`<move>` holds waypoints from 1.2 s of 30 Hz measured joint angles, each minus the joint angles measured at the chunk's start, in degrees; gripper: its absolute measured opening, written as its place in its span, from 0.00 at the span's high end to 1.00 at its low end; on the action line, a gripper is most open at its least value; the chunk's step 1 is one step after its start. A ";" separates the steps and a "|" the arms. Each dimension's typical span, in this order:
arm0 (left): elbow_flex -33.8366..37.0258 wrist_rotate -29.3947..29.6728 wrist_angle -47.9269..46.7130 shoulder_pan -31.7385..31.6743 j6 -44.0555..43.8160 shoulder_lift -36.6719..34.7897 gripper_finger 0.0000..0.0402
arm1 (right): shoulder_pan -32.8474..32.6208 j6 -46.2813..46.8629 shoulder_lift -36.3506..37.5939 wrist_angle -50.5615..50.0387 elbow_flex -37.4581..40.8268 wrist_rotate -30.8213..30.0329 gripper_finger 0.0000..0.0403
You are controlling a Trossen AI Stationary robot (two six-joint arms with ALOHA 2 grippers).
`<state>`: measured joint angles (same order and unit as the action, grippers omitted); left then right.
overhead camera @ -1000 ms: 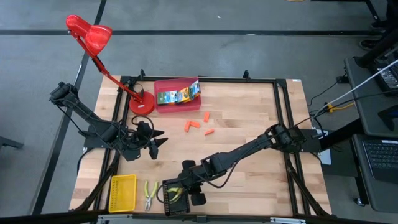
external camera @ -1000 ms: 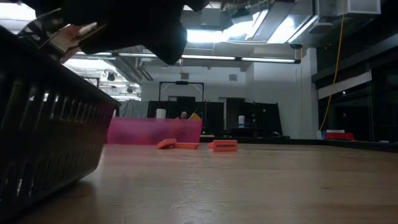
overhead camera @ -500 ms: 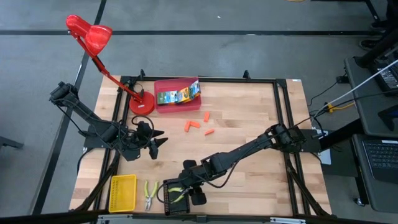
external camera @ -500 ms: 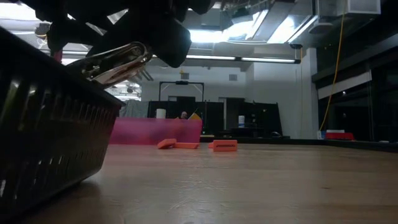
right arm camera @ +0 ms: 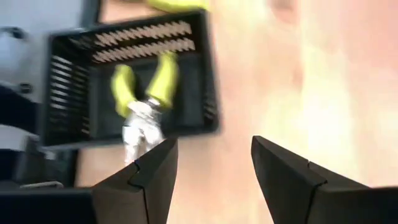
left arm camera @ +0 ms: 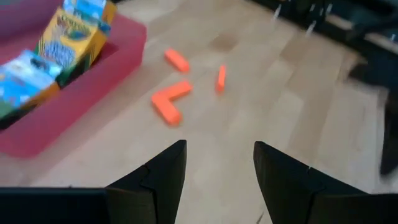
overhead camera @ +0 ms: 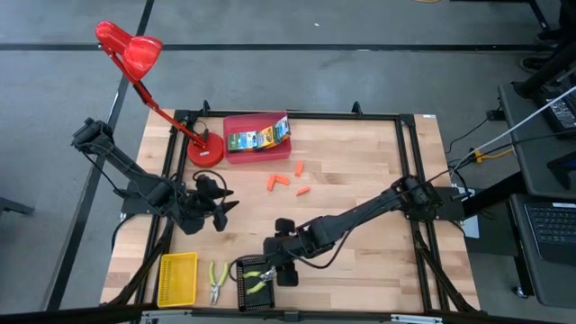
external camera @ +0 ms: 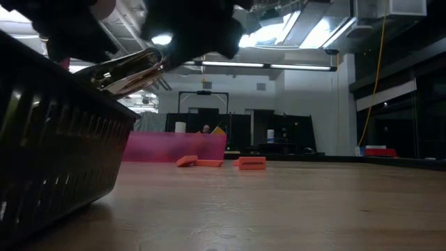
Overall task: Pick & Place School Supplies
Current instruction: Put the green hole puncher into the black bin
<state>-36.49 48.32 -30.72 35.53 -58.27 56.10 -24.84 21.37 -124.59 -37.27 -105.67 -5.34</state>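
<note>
- High view shows the biggest change: the right gripper (overhead camera: 281, 266), which half a second ago sat low over the black tray (overhead camera: 256, 284) at the table's near edge, has drawn back and now stands just beside the tray's far rim.
- Right wrist view confirms the handover: that gripper's fingers (right arm camera: 149, 174) are spread with nothing between them, and the pliers with yellow-green handles (right arm camera: 143, 99) lie inside the black tray, released. In the low view their metal nose pokes above the tray's rim, resting there without support from the gripper.
- By my reading, this one placement is done and the arm is free for the next item.
- A second pair of pliers (overhead camera: 216, 281) lies on the wood between the yellow tray (overhead camera: 176, 279) and the black one, not yet put away.
- The left gripper (overhead camera: 222, 204) has shifted only slightly; it hovers at the table's left side, fingers parted and empty, facing the orange pieces (left arm camera: 171, 104).
- Those orange pieces lie loose mid-table, and the crayon boxes (overhead camera: 257, 138) sit in the red tray (overhead camera: 261, 153) beside the red lamp (overhead camera: 135, 54).
</note>
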 joint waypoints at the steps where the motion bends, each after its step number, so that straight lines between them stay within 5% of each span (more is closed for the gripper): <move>1: 0.00 -1.00 -1.11 0.24 -0.86 0.00 0.54 | 0.00 0.54 0.46 -1.56 0.00 -1.19 0.48; 9: 0.02 -8.81 -3.87 5.60 -5.90 0.04 0.54 | 0.00 2.91 3.41 -17.94 0.01 -9.82 0.48; 16: 0.59 -24.82 -1.36 6.79 -22.32 2.21 0.54 | 0.53 4.25 4.51 -25.98 0.02 -14.31 0.48; 25: -0.98 -34.97 3.75 9.74 -21.26 11.88 0.54 | 2.09 6.49 7.43 -37.60 0.61 -22.64 0.48; 31: -11.47 -32.99 3.22 12.91 -12.17 21.86 0.54 | 1.87 9.73 16.71 -33.63 9.52 -24.06 0.49; 36: -23.33 -28.82 -10.20 15.08 -9.10 31.18 0.54 | -0.13 17.19 30.41 -23.01 21.25 -23.93 0.49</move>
<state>-59.82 19.50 -40.92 50.61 -67.37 87.28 -24.97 38.56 -94.19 -60.27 -84.41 -29.27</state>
